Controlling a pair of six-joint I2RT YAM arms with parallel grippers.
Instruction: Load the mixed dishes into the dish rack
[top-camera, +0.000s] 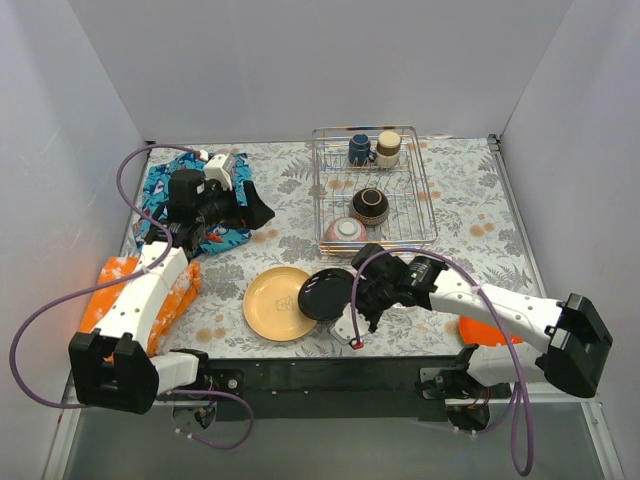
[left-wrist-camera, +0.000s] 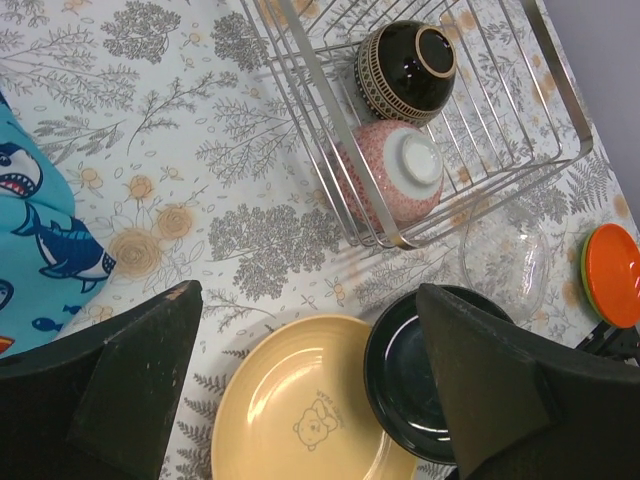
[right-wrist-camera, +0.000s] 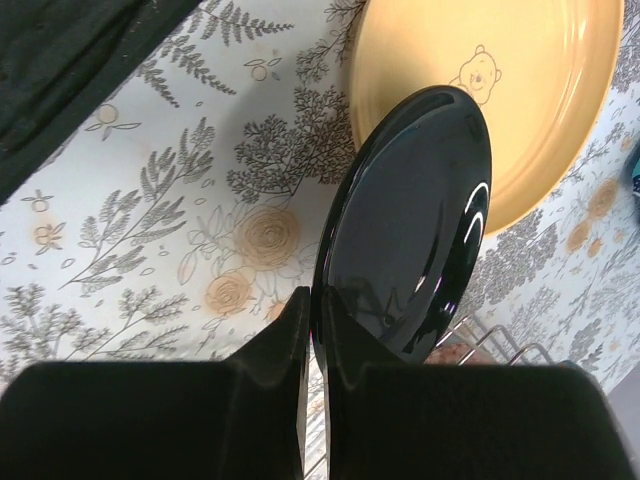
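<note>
In the top view, the right gripper (top-camera: 354, 297) is clenching the rim of the glossy black round plate (top-camera: 322, 292). The plate is hanging tilted over the edge of the tan-yellow round plate (top-camera: 270, 305), which is lying on the floral-printed table (top-camera: 470, 200) just in front of the silver wire dish rack (top-camera: 431, 205). The rack is already holding a dark brown bowl (top-camera: 370, 205), a pale patterned bowl (top-camera: 345, 232), a dark blue mug (top-camera: 359, 150) and a beige cup (top-camera: 388, 148). The left gripper (top-camera: 258, 214) is hovering beside the blue patterned cloth (top-camera: 165, 195), apart from the dishes.

In the left wrist view, that gripper's fingers (left-wrist-camera: 140, 370) are standing wide apart with nothing between them. Below them the black plate is overlapping the yellow plate, near the rack's front corner. An orange plate (left-wrist-camera: 612, 275) is lying off to the side.

In the right wrist view, the fingers (right-wrist-camera: 270, 350) are pinching the black plate's near rim, one on each face. The plate is looking mirror-smooth, with bright highlights and no visible chips. It is probably stiff and fairly light, but slick and breakable. Pinched at a single spot it could swivel or slip, so a deep bite over the rim seems wise. Keeping it on edge should suit sliding it between the upright tines.
</note>
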